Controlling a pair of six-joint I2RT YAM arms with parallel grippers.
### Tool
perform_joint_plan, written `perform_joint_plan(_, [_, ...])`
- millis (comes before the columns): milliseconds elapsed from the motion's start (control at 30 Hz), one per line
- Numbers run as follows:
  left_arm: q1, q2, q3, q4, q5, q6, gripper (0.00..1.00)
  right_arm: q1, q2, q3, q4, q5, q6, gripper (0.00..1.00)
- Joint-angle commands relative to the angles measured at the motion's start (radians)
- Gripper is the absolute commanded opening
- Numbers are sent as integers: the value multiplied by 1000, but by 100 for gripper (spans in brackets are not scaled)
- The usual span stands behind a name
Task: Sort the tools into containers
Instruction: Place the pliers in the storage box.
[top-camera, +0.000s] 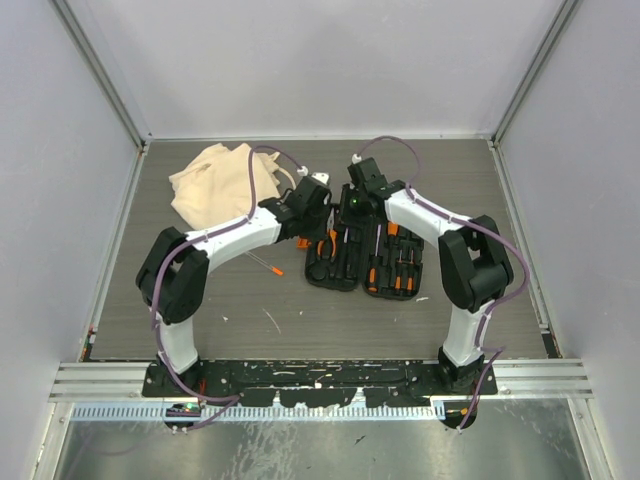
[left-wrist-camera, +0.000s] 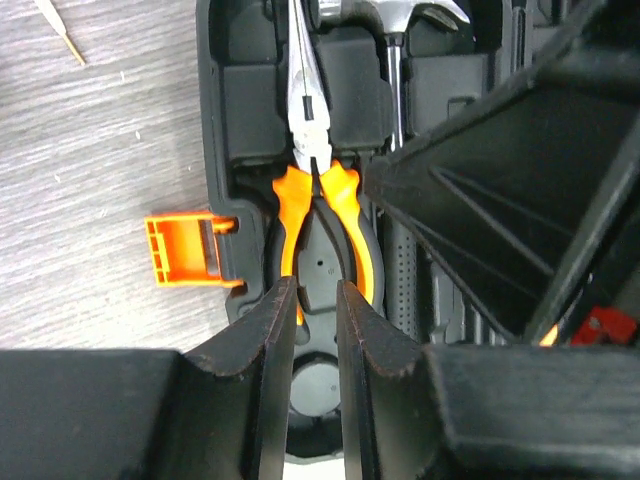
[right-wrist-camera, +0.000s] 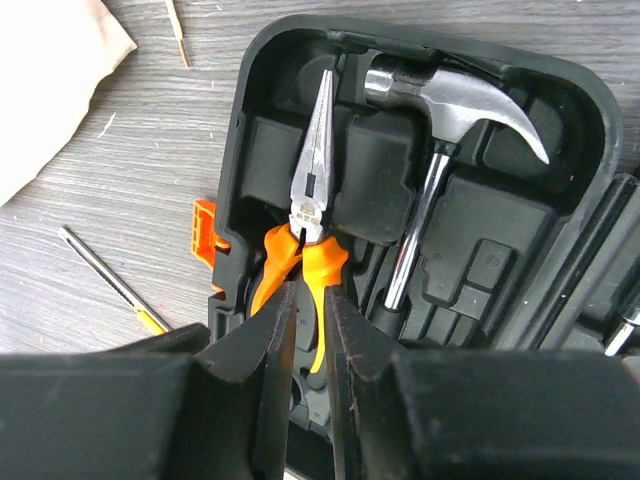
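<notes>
**Top external view.** The black rectangular hard-plastic tool case (top-camera: 428, 272) lies open at centre frame. The soft beige cloth bag (top-camera: 215, 180) is slumped at upper left. The left gripper (top-camera: 312, 215) and right gripper (top-camera: 352, 208) crowd together over the case's upper left part. A thin steel-shafted screwdriver with an orange end (top-camera: 268, 266) lies loose on the table, left of the case.

**Left wrist view.** Its fingers (left-wrist-camera: 275, 345), at lower centre, stand narrowly apart with nothing between them. Beyond them the orange-and-black-handled needle-nose pliers (left-wrist-camera: 318, 200) sit in their moulded recess. The orange latch (left-wrist-camera: 185, 250) juts out at left, and the other arm's black bulk fills the right side.

**Right wrist view.** These fingers (right-wrist-camera: 350, 340) are narrow too. One orange plier handle shows in the gap, but I cannot tell whether the pads press it. The steel claw hammer with a black grip (right-wrist-camera: 450, 110) rests in its slot at upper right.

**Likely risks.**
- The two grippers may knock each other, being so close.
- Narrow jaws could land on a handle instead of straddling it.
- Pliers that sit tight in their recess could drag or tip the light case.
</notes>
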Motion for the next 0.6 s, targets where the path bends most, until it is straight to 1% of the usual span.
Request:
perform_joint_plan(0, [27,37,76,59,20,28,24,0,13,6,37,-38,-1,23])
perform_joint_plan(233, [39,106,124,41,33,41,18,0,44,17,45,-53,6,22])
perform_joint_plan(567, [42,148,132,43,64,36,17,0,64,12,46,-69,5,21])
